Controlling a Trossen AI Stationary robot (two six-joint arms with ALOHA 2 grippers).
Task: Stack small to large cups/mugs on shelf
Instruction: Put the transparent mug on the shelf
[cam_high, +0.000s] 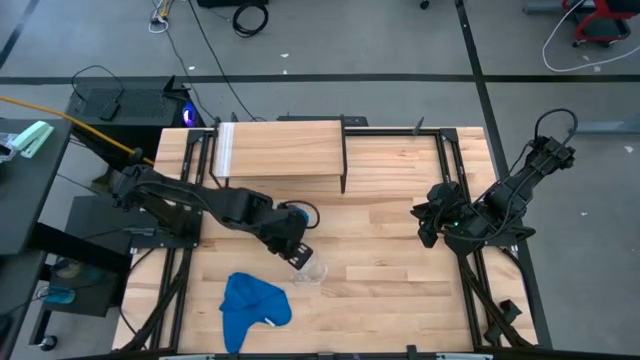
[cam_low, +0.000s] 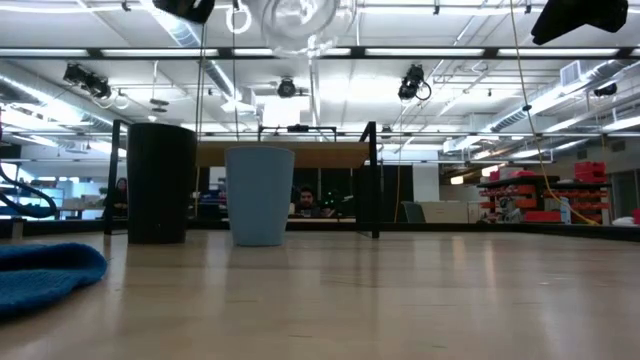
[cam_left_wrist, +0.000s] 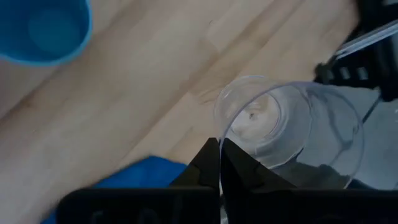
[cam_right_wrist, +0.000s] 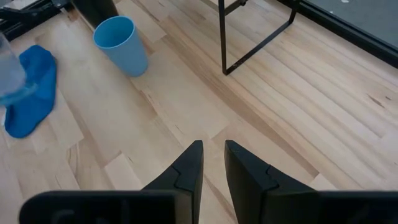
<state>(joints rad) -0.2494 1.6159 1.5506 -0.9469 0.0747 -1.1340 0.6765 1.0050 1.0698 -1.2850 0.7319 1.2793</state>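
My left gripper (cam_high: 297, 255) is shut on the small clear cup (cam_left_wrist: 292, 130), which is lifted high above the table near its middle. In the low view the clear cup (cam_low: 305, 25) shows at the top edge. The light-blue cup (cam_low: 260, 195) and the taller black cup (cam_low: 160, 183) stand upright on the tabletop, side by side. The light-blue cup also shows in the left wrist view (cam_left_wrist: 43, 31). The shelf (cam_high: 280, 150) stands on thin black legs at the table's far side. My right gripper (cam_right_wrist: 211, 162) waits at the table's right, slightly open and empty. My left gripper pinches the clear cup's wall at its rim (cam_left_wrist: 221, 146), one finger inside the cup and one outside. The cup is lifted clear of the table and tilted, with its mouth toward the gripper and its base farther off.
A crumpled blue cloth (cam_high: 255, 305) lies on the table near its front edge, left of centre. It also shows in the right wrist view (cam_right_wrist: 31, 93). A black shelf leg (cam_right_wrist: 222, 37) stands on the tabletop. Bare wood lies between the two arms.
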